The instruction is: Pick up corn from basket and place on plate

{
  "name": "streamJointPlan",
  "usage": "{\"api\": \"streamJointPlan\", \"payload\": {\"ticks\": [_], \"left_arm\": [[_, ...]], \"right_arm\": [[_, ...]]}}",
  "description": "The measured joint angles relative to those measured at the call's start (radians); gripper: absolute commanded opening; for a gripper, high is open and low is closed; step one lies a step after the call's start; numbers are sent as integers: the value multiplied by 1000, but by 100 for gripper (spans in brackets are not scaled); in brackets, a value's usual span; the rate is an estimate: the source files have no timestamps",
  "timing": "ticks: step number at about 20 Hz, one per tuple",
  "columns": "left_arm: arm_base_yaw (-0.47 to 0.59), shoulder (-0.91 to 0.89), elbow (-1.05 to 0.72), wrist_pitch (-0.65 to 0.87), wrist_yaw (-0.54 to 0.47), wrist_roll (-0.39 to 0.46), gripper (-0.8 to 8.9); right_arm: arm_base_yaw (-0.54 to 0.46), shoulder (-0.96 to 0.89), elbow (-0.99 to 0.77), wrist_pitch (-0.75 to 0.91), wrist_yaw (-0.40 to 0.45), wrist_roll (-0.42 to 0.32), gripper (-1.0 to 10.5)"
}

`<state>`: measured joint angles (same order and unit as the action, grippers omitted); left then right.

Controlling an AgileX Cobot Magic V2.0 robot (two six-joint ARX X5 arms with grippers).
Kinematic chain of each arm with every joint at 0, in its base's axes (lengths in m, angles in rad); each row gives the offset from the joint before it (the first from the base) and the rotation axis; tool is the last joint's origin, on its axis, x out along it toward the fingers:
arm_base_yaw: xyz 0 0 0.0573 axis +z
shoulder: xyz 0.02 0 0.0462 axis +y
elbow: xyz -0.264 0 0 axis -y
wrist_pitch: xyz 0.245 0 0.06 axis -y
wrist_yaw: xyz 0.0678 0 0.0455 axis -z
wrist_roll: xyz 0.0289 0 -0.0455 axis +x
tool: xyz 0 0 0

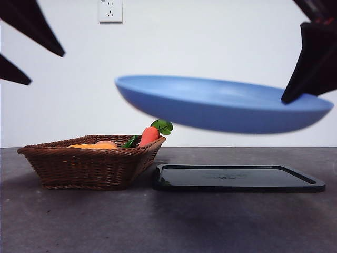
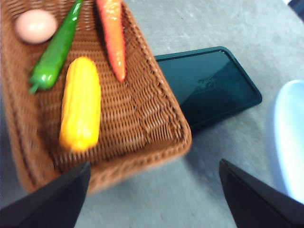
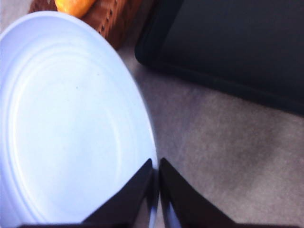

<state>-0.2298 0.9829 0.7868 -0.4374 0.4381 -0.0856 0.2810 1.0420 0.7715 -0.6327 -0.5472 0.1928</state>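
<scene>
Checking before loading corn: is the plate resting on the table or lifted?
Lifted: the plate hangs tilted above the black tray, its rim pinched by the right pincer.

text: none readable | black tray (image 1: 237, 178): faint embossed mark at centre, too blurred to read | wall socket (image 1: 110, 10): no legible print | other surfaces: unmarked

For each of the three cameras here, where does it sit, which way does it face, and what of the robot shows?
Front: low at table height, looking level at basket, tray and the lifted plate; dark arm parts at the top corners.
Left wrist: above the basket, facing down on the corn; open left gripper.
Right wrist: facing down; right gripper pinching the plate's rim.
All three show plate and tray.
</scene>
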Motion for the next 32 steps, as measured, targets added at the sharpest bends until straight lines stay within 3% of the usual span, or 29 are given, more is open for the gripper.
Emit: {"api": "streamJointPlan", "payload": {"ticks": [6, 15, 21, 27, 32], "left_arm": [[-67, 318, 242, -49, -148, 105, 439], [-102, 756, 511, -137, -253, 209, 425], [-111, 850, 515, -139, -287, 225, 415], [-127, 875, 516, -153, -288, 225, 201], [-122, 875, 544, -207, -290, 225, 180]], "right_arm": [[-42, -3, 109, -1, 2, 22, 2], [-104, -3, 174, -18, 3, 21, 2], [-105, -3, 174, -18, 3, 13, 2], [-105, -3, 174, -22, 5, -3, 2], [-105, -1, 174, -53, 61, -7, 2]]}}
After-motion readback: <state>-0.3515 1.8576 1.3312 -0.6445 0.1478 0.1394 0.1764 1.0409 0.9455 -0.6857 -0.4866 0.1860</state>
